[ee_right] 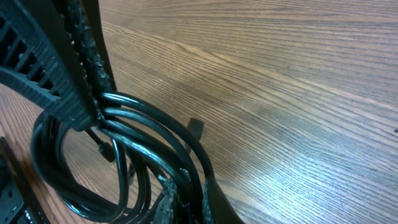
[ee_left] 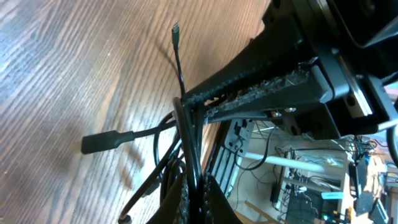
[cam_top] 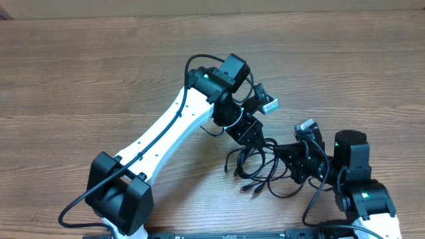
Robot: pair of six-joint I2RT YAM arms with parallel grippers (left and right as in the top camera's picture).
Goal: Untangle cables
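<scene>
The cables (cam_top: 255,174) hang as a tangle of thin black loops above the wooden table between my two arms. My left gripper (cam_top: 255,139) reaches down into the tangle's upper edge. In the left wrist view the left gripper (ee_left: 194,196) is shut on a black cable strand (ee_left: 185,134). A plug end (ee_left: 99,142) and a thin free tip (ee_left: 176,28) hang above the wood. My right gripper (cam_top: 284,154) comes in from the right. In the right wrist view the right gripper (ee_right: 193,196) is shut on several bunched cable loops (ee_right: 149,134). The two grippers hold the bundle close together.
The wooden table (cam_top: 99,66) stretches wide to the left and back of the tangle. The left arm's white link (cam_top: 169,129) runs diagonally from the front left. The right arm's base (cam_top: 362,192) sits at the front right. The left arm's own thick cable (cam_top: 80,202) loops near its base.
</scene>
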